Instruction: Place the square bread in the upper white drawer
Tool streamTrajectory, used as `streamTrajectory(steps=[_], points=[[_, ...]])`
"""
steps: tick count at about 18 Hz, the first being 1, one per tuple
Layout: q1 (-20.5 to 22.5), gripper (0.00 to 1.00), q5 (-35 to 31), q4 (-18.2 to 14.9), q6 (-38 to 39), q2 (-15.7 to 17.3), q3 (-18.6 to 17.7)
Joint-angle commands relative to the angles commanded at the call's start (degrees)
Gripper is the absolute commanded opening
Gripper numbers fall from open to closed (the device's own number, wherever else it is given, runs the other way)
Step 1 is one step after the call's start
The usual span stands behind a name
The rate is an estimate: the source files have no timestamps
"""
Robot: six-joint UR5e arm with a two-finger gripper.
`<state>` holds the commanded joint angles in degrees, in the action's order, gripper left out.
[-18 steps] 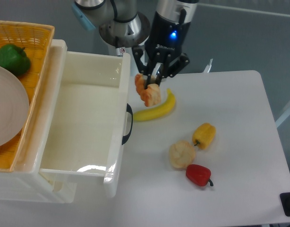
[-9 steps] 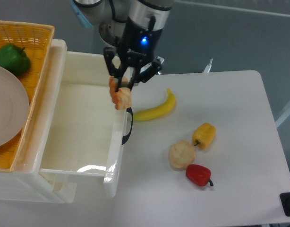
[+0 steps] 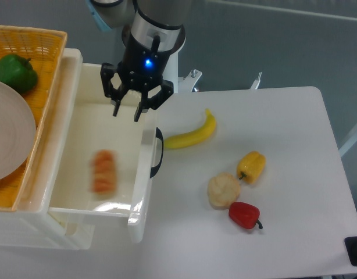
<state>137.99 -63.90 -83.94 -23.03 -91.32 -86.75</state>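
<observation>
the square bread (image 3: 103, 171), held a moment ago, now looks blurry falling inside the upper white drawer (image 3: 79, 200), and the gripper (image 3: 127, 111) above it has let go, so the job looks nearly done

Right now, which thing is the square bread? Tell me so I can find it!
Find the big white drawer with the black handle, left of the table. Look inside it, under the open gripper: the square bread is the blurry orange and tan lump there. It is the only food in the drawer.
</observation>
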Motion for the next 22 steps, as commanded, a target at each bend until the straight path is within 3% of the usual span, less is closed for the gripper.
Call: streamTrajectory(steps=[4,7,9,12,18,22], points=[[0.0,0.55,-0.1,0.0,-0.1,-0.3,0.0],[1.2,0.64,-0.2,0.5,-0.8,-0.6,0.4],[3.6,0.88,-0.3,3.4,-0.7,-0.6,0.4],[7.4,1.0,-0.4,6.1,-1.4,-0.9,0.4],[13.7,1.0,-0.5,7.2,-9.5,-3.4,0.4],[15.5,1.0,-9.1,7.4,-18.1,-7.2,0.5]])
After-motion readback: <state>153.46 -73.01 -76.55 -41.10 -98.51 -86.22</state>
